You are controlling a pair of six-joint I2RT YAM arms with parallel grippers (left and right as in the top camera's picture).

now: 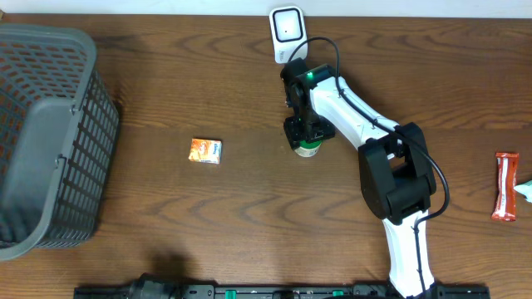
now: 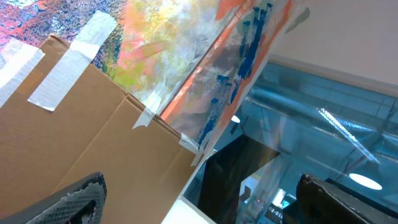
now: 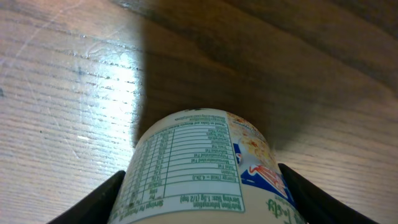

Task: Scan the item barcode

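Observation:
A small white container (image 3: 199,168) with a nutrition table and a blue-and-red label lies between my right gripper's (image 3: 202,199) two dark fingers, which press against both its sides. In the overhead view its green end (image 1: 308,149) shows just under the right gripper (image 1: 304,133), near the table's middle. A white barcode scanner (image 1: 288,31) stands at the far edge, a short way beyond that gripper. My left gripper (image 2: 199,205) is open, holds nothing and points up at cardboard and a painted sheet. It is out of the overhead view.
A small orange box (image 1: 205,150) lies left of the container. A dark mesh basket (image 1: 50,141) fills the left side. A red snack bar (image 1: 504,185) and a pale packet (image 1: 525,191) lie at the right edge.

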